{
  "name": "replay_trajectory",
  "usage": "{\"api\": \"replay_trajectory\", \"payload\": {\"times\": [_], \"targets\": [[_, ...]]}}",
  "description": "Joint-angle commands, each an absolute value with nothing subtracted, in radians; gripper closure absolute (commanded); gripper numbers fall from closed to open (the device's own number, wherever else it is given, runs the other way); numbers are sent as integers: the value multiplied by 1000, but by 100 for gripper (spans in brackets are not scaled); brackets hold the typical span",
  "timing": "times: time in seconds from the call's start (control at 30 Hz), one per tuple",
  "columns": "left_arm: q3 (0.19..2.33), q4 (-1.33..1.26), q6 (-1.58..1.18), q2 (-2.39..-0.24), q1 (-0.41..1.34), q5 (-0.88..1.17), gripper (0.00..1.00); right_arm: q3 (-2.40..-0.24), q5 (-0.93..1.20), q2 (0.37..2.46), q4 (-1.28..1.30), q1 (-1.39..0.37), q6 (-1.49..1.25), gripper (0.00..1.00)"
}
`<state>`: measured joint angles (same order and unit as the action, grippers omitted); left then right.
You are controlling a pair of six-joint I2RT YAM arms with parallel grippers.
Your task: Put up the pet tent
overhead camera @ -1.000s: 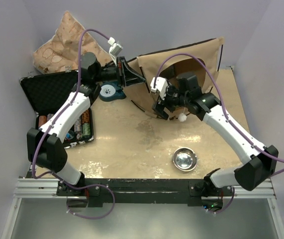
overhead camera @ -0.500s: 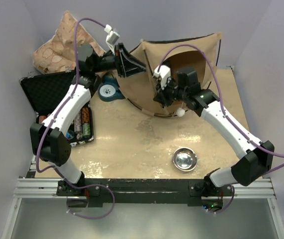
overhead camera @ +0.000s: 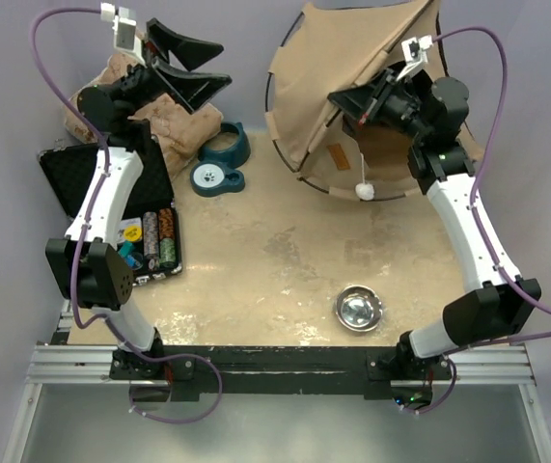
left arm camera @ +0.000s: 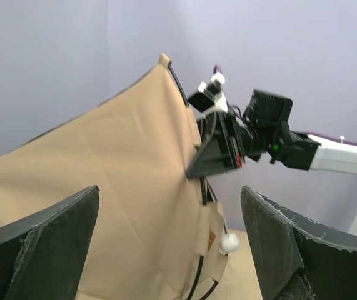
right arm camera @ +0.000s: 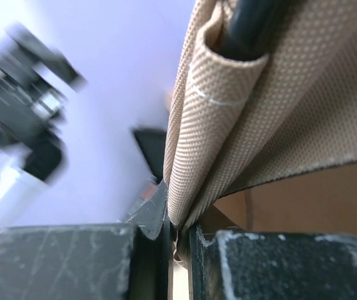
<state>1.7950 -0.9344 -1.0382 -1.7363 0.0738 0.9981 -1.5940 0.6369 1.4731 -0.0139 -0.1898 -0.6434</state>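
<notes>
The pet tent (overhead camera: pixel 328 68) is a tan fabric teepee with dark poles, raised at the back right with its hoop base tilted off the table. Its white pom-pom (overhead camera: pixel 361 192) dangles below. My right gripper (overhead camera: pixel 349 103) is shut on the tent's fabric edge (right arm camera: pixel 222 125), with the sleeve and its dark pole (right arm camera: pixel 253 19) pinched between the fingers (right arm camera: pixel 179 240). My left gripper (overhead camera: pixel 207 63) stands wide open at the back left, holding nothing and apart from the tent. In the left wrist view the tent (left arm camera: pixel 103 181), pom-pom (left arm camera: pixel 229 242) and right gripper (left arm camera: pixel 214 153) lie ahead of the left gripper (left arm camera: pixel 169 194).
A star-patterned pillow (overhead camera: pixel 174 121) lies under the left arm at the back left. An open black case (overhead camera: pixel 92 183) with poker chips sits at the left edge. A teal pet bowl (overhead camera: pixel 219 169) is beside it. A steel bowl (overhead camera: pixel 359 309) rests near the front right.
My left gripper opened, let go of the tent and swung up to the back left. My right gripper shut on the tent's edge and lifted it toward the back right.
</notes>
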Motion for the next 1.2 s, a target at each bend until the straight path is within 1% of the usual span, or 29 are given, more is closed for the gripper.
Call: {"api": "replay_trajectory", "payload": {"times": [0.0, 0.07, 0.17, 0.27, 0.3, 0.33, 0.37, 0.47, 0.53, 0.6, 0.7, 0.77, 0.9, 0.97, 1.03, 1.1, 1.17], "targets": [[1649, -994, -1055, -1652, 83, 1020, 1, -1678, 638, 1493, -256, -184, -1055, 100], [1576, -951, -1005, -1615, 83, 1038, 2, -1692, 598, 1506, -207, -167, -1191, 100], [1490, -814, -884, -1565, 83, 1060, 2, -1720, 552, 1538, -91, -120, -1411, 100], [1421, -608, -719, -1514, 86, 1071, 2, -1639, 592, 1586, -104, -48, -1508, 100], [1411, -507, -639, -1503, 89, 1069, 2, -1581, 588, 1595, -74, -8, -1511, 80], [1411, -430, -576, -1496, 90, 1062, 2, -1512, 598, 1597, -72, 41, -1499, 68], [1411, -361, -516, -1490, 92, 1065, 2, -1444, 613, 1601, -60, 92, -1468, 53], [1399, -233, -395, -1471, 95, 1052, 2, -1318, 655, 1579, 24, 230, -1367, 24], [1372, -227, -382, -1460, 95, 1045, 2, -1307, 682, 1560, 55, 296, -1303, 15], [1341, -256, -408, -1462, 98, 1042, 2, -1327, 748, 1571, 57, 353, -1266, 2], [1318, -313, -443, -1480, 113, 1032, 2, -1406, 859, 1641, 167, 422, -1143, 2], [1318, -310, -420, -1491, 130, 1022, 2, -1405, 909, 1638, 141, 434, -1070, 2], [1312, -270, -325, -1506, 170, 1003, 2, -1367, 881, 1551, 167, 436, -800, 2], [1304, -270, -316, -1511, 178, 1003, 2, -1364, 806, 1500, 248, 434, -537, 2], [1296, -270, -316, -1511, 178, 1003, 2, -1370, 725, 1461, 296, 434, -340, 2], [1292, -261, -304, -1506, 179, 1003, 2, -1393, 573, 1427, 366, 434, -139, 2], [1286, -259, -304, -1502, 178, 997, 2, -1391, 416, 1405, 383, 436, -44, 2]]}}
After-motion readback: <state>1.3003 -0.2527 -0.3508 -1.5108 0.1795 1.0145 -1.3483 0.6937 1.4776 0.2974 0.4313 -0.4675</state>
